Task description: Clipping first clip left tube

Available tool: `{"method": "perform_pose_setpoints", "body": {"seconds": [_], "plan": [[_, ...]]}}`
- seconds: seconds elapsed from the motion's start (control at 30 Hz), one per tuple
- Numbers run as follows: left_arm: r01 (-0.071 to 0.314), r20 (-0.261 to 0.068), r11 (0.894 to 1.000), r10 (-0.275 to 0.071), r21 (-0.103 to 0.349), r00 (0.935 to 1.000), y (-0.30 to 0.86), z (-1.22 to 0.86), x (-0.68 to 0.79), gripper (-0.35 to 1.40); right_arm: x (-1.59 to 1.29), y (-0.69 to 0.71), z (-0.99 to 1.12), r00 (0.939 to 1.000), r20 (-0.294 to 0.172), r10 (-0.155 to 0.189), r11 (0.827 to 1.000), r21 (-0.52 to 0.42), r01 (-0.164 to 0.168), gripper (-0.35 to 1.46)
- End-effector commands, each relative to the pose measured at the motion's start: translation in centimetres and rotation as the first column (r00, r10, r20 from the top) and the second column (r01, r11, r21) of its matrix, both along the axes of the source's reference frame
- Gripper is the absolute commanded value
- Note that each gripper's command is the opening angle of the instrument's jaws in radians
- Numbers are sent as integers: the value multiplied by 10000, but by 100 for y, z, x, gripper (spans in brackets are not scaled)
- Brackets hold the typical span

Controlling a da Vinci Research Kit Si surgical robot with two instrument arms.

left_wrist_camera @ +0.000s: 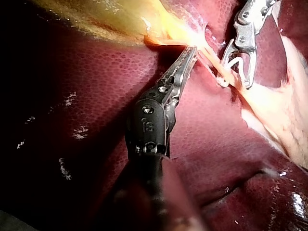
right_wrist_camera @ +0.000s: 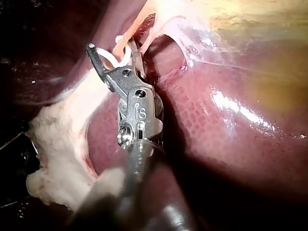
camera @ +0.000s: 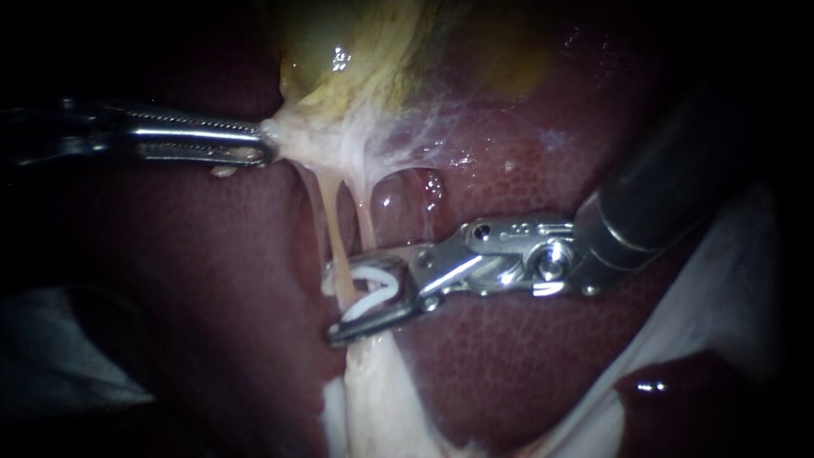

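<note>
your right instrument point(camera: 331, 304) has its jaws spread wide, both cradling an open white clip point(camera: 373, 293) that straddles the left tube point(camera: 332, 242) just above the liver point(camera: 509, 365). your left instrument point(camera: 267, 144) has its jaws clamped on pale tissue at the gallbladder point(camera: 322, 51) neck.
</note>
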State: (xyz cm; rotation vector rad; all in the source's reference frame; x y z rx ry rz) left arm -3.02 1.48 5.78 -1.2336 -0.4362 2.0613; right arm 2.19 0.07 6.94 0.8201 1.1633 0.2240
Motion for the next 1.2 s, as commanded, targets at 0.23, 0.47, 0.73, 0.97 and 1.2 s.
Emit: {"method": "perform_pose_setpoints", "body": {"seconds": [0.23, 0.47, 0.73, 0.97, 1.2], "plan": [[7, -9, 10000, -7, 3, 10000, 0, 0, 0, -35, 10, -7, 7, 9992, -357, -200, 9993, 321, 212, 48], [7, -9, 10000, -7, 3, 10000, 0, 0, -1, -35, 14, -14, 2, 9985, -520, -187, 9987, 454, 211, 48], [6, -8, 10000, -6, 3, 10000, 1, 0, -1, -35, 22, -31, -24, 9943, -933, -521, 9958, 699, 587, 45], [7, -8, 10000, -7, 3, 10000, 1, 1, 0, -35, 26, -38, -34, 9906, -1155, -734, 9944, 676, 815, 42], [7, -8, 10000, -7, 3, 10000, 1, 1, -1, -35, 24, -37, -33, 9917, -1080, -698, 9933, 841, 790, 32]]}}
